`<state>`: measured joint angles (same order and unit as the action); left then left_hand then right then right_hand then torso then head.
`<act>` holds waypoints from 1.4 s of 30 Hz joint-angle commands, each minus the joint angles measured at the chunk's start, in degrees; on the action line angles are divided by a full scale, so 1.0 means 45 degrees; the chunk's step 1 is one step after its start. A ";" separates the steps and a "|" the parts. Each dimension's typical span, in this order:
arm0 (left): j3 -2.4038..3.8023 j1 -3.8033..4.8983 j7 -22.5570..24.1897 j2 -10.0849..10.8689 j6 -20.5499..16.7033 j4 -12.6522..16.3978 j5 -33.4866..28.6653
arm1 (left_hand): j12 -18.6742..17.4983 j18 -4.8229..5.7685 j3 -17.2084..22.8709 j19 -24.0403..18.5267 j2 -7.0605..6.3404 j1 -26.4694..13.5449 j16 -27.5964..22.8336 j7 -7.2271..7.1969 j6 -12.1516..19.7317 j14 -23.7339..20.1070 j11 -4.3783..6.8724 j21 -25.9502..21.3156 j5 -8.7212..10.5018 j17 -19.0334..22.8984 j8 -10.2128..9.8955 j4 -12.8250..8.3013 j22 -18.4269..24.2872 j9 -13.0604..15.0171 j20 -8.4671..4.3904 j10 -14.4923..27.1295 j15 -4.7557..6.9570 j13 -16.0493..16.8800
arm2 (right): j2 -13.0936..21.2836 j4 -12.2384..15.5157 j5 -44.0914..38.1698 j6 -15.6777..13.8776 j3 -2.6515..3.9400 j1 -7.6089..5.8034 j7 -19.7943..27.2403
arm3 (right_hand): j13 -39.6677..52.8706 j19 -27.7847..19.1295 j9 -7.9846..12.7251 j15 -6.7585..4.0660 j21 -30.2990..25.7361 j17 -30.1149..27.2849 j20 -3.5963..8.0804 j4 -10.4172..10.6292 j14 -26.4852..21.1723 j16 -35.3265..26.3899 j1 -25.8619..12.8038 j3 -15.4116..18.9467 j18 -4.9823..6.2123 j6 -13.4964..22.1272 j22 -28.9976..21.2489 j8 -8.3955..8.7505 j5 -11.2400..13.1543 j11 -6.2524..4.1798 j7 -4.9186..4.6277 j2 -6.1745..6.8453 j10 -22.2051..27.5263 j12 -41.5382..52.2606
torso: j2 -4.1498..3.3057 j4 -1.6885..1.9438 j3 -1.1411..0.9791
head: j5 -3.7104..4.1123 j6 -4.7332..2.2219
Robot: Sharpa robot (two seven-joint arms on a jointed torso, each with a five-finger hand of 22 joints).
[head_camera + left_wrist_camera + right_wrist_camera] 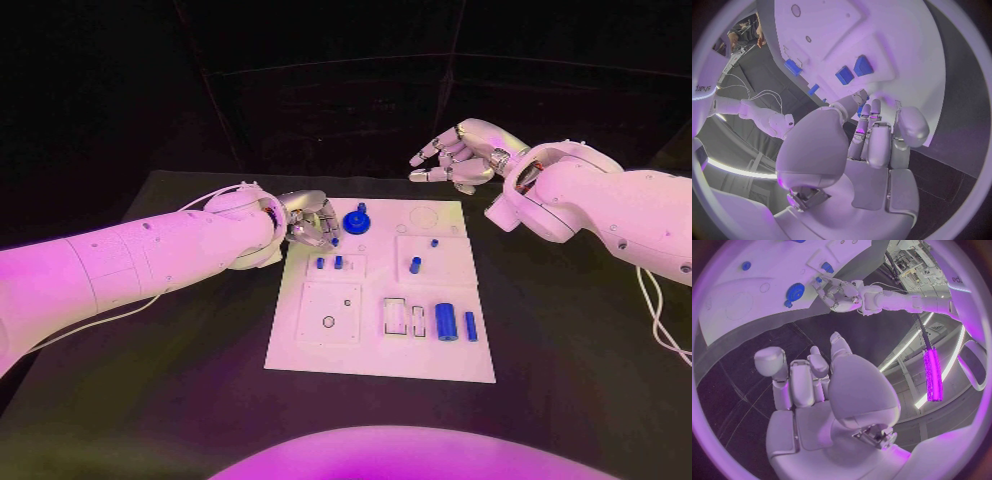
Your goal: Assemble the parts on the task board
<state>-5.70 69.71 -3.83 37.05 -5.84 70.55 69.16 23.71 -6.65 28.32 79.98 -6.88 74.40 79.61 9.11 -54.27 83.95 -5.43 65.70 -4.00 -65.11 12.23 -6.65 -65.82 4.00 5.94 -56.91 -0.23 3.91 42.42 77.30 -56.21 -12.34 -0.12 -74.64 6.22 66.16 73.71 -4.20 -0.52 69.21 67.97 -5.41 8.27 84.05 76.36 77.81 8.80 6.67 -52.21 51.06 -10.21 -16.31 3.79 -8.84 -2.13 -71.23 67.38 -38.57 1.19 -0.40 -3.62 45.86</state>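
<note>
The white task board [378, 345] lies mid-table. It carries a round blue knob [356, 218] at its far edge, small blue pegs [329, 263], another peg [415, 264] and a blue cylinder [446, 321] near its right side. My left hand [307, 220] hovers over the board's far left corner, beside the knob, fingers bent down. A small blue piece [335, 241] shows right at its fingertips; whether it is held is unclear. In the right wrist view the left hand [839, 292] sits by the knob [794, 291]. My right hand [459, 155] hangs raised beyond the board's far right corner, holding nothing.
Bare black table [577, 340] surrounds the board on every side. A white cable [656, 310] trails off the right arm. Rectangular recesses [394, 315] and a square plate [330, 312] mark the board's near half.
</note>
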 commanded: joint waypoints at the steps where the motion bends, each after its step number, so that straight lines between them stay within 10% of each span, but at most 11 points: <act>1: 0.0009 0.0015 0.0005 0.0028 -0.0149 0.0001 -0.0073 | -0.0058 0.0135 0.0028 -0.0029 0.0089 -0.0019 -0.0022 -0.0001 -0.0110 -0.0006 0.0000 -0.0074 0.0058 0.0024 0.0055 -0.0052 -0.0003 0.0021 0.0068 0.0077 -0.0070 0.0015 | -0.0006 0.0005 0.0033 0.0005 0.0006 -0.0023 0.0102 | -0.0019 -0.0054 0.0016 -0.0041 -0.0088 0.0005 0.0021 -0.0025 0.0256 -0.0077 0.0113 0.0068 0.0102 0.0118 -0.0015 -0.0078 -0.0047 0.0019 -0.0007 -0.0049 0.0073 -0.0018 | 0.0001 0.0000 -0.0002 | -0.0007 -0.0006; 15: 0.0026 0.0017 0.0471 0.0513 -0.0645 0.0192 -0.0721 | -0.0074 0.0101 0.0071 -0.0088 0.0136 0.0021 -0.0062 0.0007 -0.0142 -0.0035 -0.0002 -0.0212 0.0051 0.0128 0.0052 -0.0071 0.0124 0.0020 0.0072 0.0088 -0.0074 0.0019 | 0.0030 -0.0067 -0.0098 0.0120 0.0005 -0.0022 -0.0153 | -0.0179 -0.0070 0.0018 -0.0040 -0.0127 -0.0021 0.0022 -0.0031 0.0250 -0.0100 0.0136 0.0093 0.0111 0.0139 -0.0073 -0.0089 -0.0046 0.0020 -0.0009 -0.0065 0.0205 -0.0160 | 0.0003 -0.0003 0.0009 | 0.0047 -0.0006; 22: 0.0041 0.0139 0.2843 0.1213 -0.1935 0.0404 -0.5973 | -0.0214 -0.0838 -0.0120 -0.2658 0.0240 -0.0480 -0.2554 0.0232 0.0050 -0.2075 -0.0252 -0.5037 0.0055 0.4434 -0.0179 0.0266 0.4329 -0.0022 0.0283 0.0777 -0.0305 0.0012 | 0.0144 -0.0135 -0.1787 0.0280 -0.0002 0.0020 -0.0733 | -0.5183 -0.0316 0.0004 -0.0107 -0.0632 -0.0395 0.0128 -0.0511 0.0096 -0.0464 0.1420 -0.0235 0.0225 -0.0302 -0.0737 -0.0312 0.0228 -0.0048 0.0073 -0.0445 0.3339 -0.5543 | 0.0013 0.0015 -0.0003 | 0.0142 -0.0080; 26: 0.0037 0.0165 0.4559 0.1583 -0.2017 0.0719 -0.9535 | 0.0023 -0.0859 -0.0234 -0.3131 0.0433 -0.0516 -0.4475 0.0269 -0.0018 -0.3498 -0.0295 -0.5917 0.0055 0.7379 -0.0182 0.0371 0.4915 -0.0007 0.0356 0.0896 -0.0330 0.0055 | 0.0325 0.0055 -0.3632 0.0327 -0.0009 0.0200 -0.1123 | -0.7586 -0.0197 0.0052 -0.0084 -0.0663 -0.0485 0.0112 -0.0673 0.0164 -0.0568 0.2080 -0.0471 0.0218 -0.0586 -0.0735 -0.0290 0.0615 -0.0015 0.0067 -0.0382 0.3200 -0.8241 | 0.0003 -0.0002 0.0028 | 0.0277 -0.0154; 32: 0.0025 0.0161 0.6226 0.2078 -0.1302 0.1458 -1.3483 | 0.0692 -0.0862 -0.0421 -0.3537 0.0652 -0.0445 -0.4792 0.0167 -0.0201 -0.4178 -0.0175 -0.6486 0.0068 0.7759 -0.0056 0.0399 0.5265 0.0036 0.0353 0.0519 -0.0318 0.0254 | 0.0611 0.0496 -0.6681 0.0617 -0.0016 0.0702 -0.1935 | -1.0164 -0.0014 0.0076 0.0035 -0.0621 -0.0370 0.0000 -0.0651 0.0309 -0.0543 0.2453 -0.0623 0.0190 -0.1033 -0.0615 -0.0189 0.0659 0.0078 0.0076 -0.0172 0.2460 -1.0909 | 0.0009 -0.0019 0.0028 | 0.0818 -0.0304; 42: 0.0005 0.0117 0.6918 0.2386 -0.1149 0.2019 -1.4704 | 0.1127 -0.0862 -0.0636 -0.3513 0.0690 -0.0302 -0.4687 0.0154 -0.0264 -0.4306 -0.0116 -0.6642 0.0071 0.7856 0.0027 0.0287 0.5390 0.0041 0.0298 0.0449 -0.0270 0.0381 | 0.0835 0.0931 -0.8748 0.0924 -0.0023 0.1263 -0.2778 | -1.1598 0.0021 0.0104 0.0284 -0.0649 -0.0422 -0.0260 -0.0518 0.0314 -0.0605 0.2326 -0.0478 0.0171 -0.0656 -0.0648 0.0187 0.0872 0.0455 -0.0214 0.0183 0.2798 -1.2370 | 0.0003 -0.0014 0.0015 | 0.1088 -0.0443</act>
<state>-5.71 70.19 23.40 47.72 -11.97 79.35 8.08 28.46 -10.18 25.77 64.13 -3.82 73.10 58.30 9.82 -55.20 65.10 -5.83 36.18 -4.00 -29.83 11.99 -5.37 -41.63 4.14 7.46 -54.68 -1.45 5.58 46.17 81.18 -89.56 -9.51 -0.24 -68.93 -3.75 14.20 73.79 -3.80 0.32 66.38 66.12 -6.11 5.86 84.04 73.88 88.21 6.52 6.68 -55.46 48.23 -9.60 -12.61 5.44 -9.65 -1.83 -58.55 11.91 -38.55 1.10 -0.32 1.03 43.96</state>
